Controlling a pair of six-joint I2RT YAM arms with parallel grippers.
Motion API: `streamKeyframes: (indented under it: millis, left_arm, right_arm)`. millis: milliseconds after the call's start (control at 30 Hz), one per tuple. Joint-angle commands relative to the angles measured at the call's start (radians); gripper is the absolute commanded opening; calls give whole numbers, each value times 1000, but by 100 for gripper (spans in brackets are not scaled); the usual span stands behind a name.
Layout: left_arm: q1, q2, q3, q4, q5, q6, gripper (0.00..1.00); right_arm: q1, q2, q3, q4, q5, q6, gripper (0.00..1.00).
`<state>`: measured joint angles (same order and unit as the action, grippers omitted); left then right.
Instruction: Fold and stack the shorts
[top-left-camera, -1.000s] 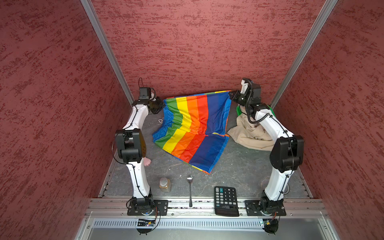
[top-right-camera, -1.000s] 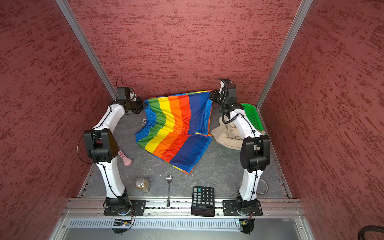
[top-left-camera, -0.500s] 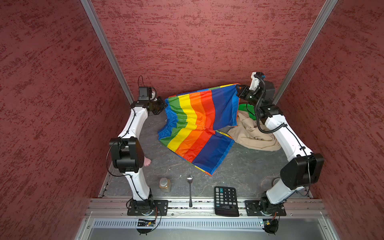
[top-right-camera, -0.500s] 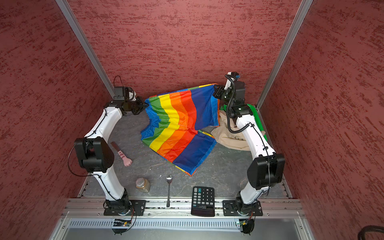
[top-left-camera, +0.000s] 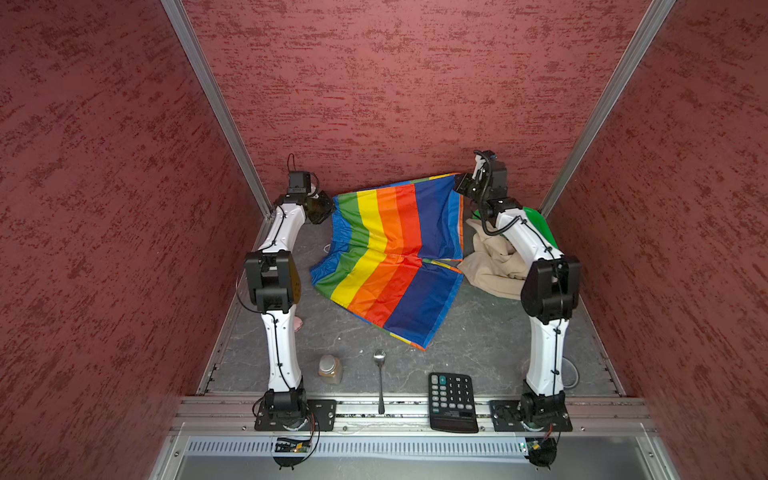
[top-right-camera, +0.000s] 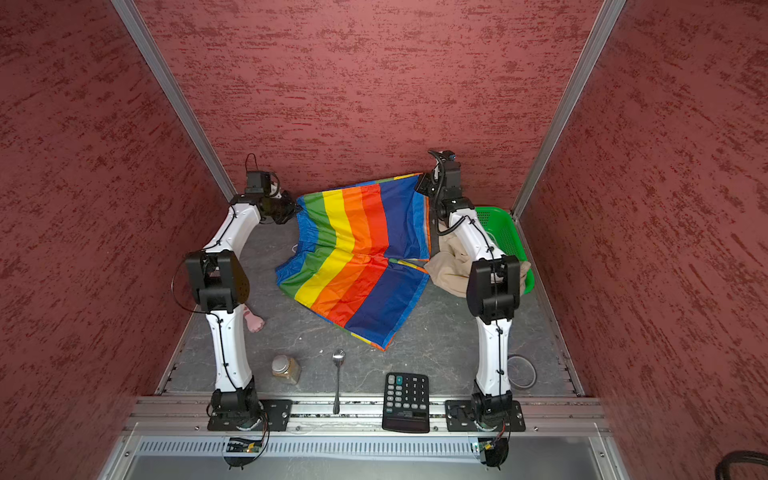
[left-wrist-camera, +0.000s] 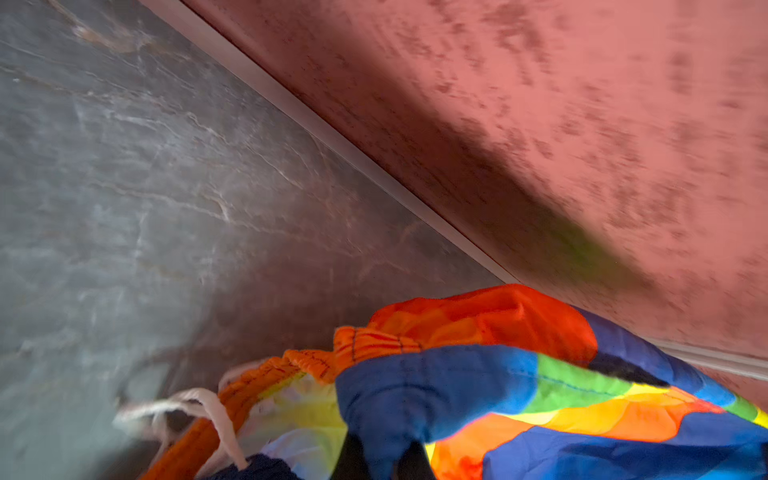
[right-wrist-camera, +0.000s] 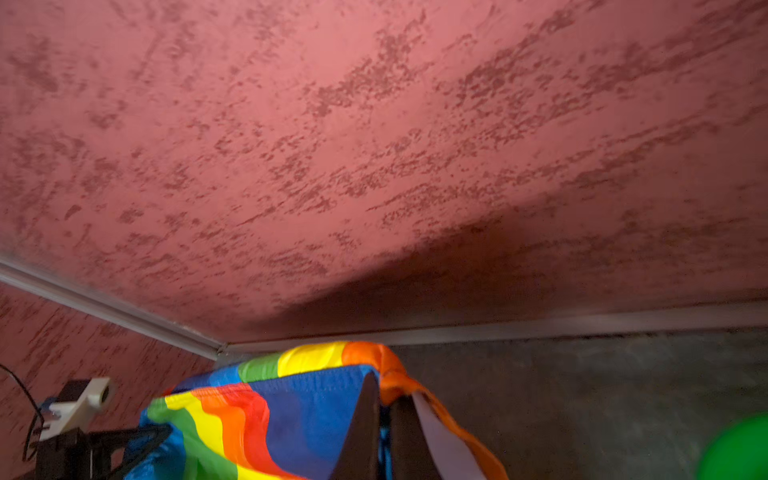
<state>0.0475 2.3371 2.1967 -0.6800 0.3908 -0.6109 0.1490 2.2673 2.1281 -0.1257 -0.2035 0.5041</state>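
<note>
The rainbow-striped shorts (top-left-camera: 395, 257) (top-right-camera: 357, 257) are held up by one side edge at the back of the table. Their lower half lies on the grey table (top-left-camera: 469, 340). My left gripper (top-left-camera: 330, 205) (top-right-camera: 293, 208) (left-wrist-camera: 382, 453) is shut on the blue left corner, beside the white drawstring (left-wrist-camera: 216, 415). At the right corner my right gripper (top-left-camera: 459, 187) (top-right-camera: 420, 187) (right-wrist-camera: 386, 411) is shut on the blue and orange edge. The beige shorts (top-left-camera: 494, 266) (top-right-camera: 451, 270) lie crumpled under the right arm, touching the rainbow pair's right side.
A green basket (top-left-camera: 536, 220) (top-right-camera: 505, 232) stands at the back right behind the beige heap. Along the front lie a jar (top-left-camera: 330, 368), a spoon (top-left-camera: 379, 382) and a calculator (top-left-camera: 452, 401). A pink object (top-right-camera: 253, 320) sits by the left arm. Red walls stand close behind both grippers.
The right gripper swung out to the right with the leg hem, then came back left. The left gripper moved slightly right. Both grips held and the shorts shifted a little rightward.
</note>
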Motion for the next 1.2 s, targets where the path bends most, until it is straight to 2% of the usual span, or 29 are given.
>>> streamKeyframes:
  millis: [0,33,100,133,200,300,433,500,567,700,833,867,933,1000,1100,1167]
  left_arm:
    - [12,78,94,-15,-13,-17,0]
    - [15,103,122,-13,-14,-27,9]
    - [21,146,165,-4,5,-46,36]
    - [25,163,188,-4,15,-54,46]
    - [29,183,227,-12,14,-63,57]
    - [41,170,254,-23,-10,-55,82]
    - [74,96,230,-56,-27,-40,89]
    - [81,28,156,-57,-29,-29,89]
    - [79,-71,11,-27,-31,-10,89]
    - [64,-270,-297,38,-73,6,90]
    - [40,-376,-537,105,-58,-1,86]
    - [33,-383,-567,110,-62,2,85]
    - [19,-383,-620,122,-62,6,79]
    - [6,-375,-650,133,-67,16,69]
    - [-8,-352,-674,138,-85,17,56]
    - [-9,-330,-687,148,-90,10,53]
  right_arm:
    - [-5,143,196,-70,0,-21,3]
    - [-5,198,271,-93,0,-18,12]
    - [-5,285,390,-120,-12,-14,41]
    - [-5,320,441,-133,-14,-9,50]
    - [-5,346,476,-139,-8,-4,58]
    - [-5,322,452,-139,5,-9,62]
    - [2,220,364,-164,33,-37,77]
    - [14,144,299,-178,77,-78,81]
    - [23,42,201,-177,119,-103,83]
    - [55,-204,-115,-80,132,-115,79]
    - [87,-366,-379,-36,144,-95,61]
    - [87,-379,-407,-44,145,-88,55]
    - [84,-388,-456,-58,154,-84,29]
    - [85,-363,-454,-96,157,-99,15]
    - [83,-275,-395,-179,131,-117,10]
    - [84,-209,-350,-227,111,-122,10]
